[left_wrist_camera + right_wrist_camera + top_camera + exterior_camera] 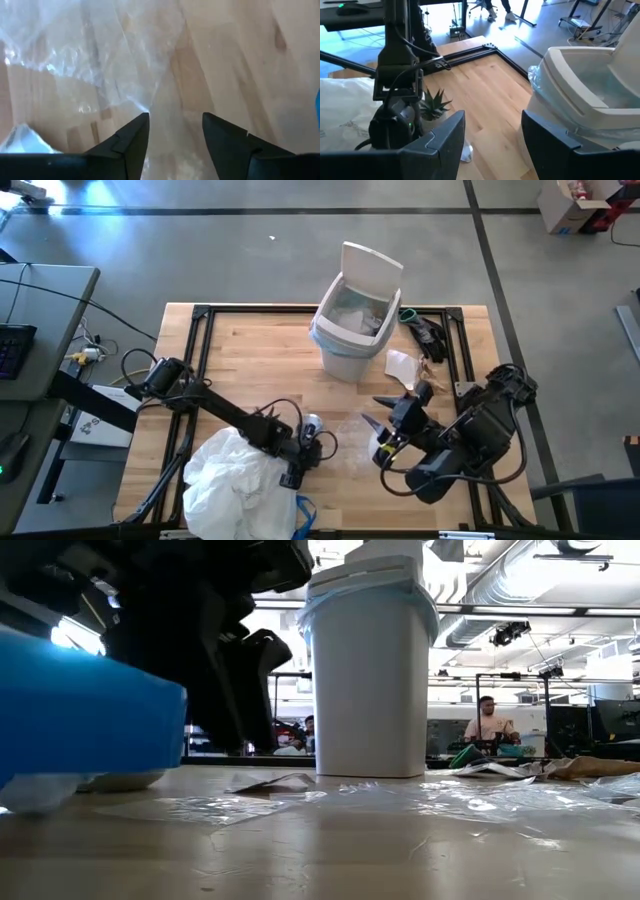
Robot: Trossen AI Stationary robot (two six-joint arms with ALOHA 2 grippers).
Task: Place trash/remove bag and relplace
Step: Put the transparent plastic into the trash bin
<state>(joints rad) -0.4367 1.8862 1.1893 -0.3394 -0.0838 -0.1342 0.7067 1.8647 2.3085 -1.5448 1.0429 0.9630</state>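
The white bin (352,325) stands at the table's far middle with its lid flipped up. The light-blue bag (547,82) lines it, folded over the rim. My left gripper (175,120) is open and points down over a clear crinkled plastic wrapper (95,55) that lies flat on the wood near the table's middle. My right gripper (493,117) is open and raised, near the bin's near right side, and touches nothing. A white paper scrap (403,364) and a brown piece (428,372) lie right of the bin. More clear wrappers (455,796) lie flat on the table. My left gripper has its open fingertips (142,122) over the edge of the clear wrapper (145,102), coming from above. Whether they touch the plastic I cannot tell.
A big crumpled white bag (240,480) fills the near left corner, with something blue (303,510) beside it. A small green spiky plant (432,102) sits next to my left gripper. A black frame (200,315) borders the table. People (487,722) sit in the room behind.
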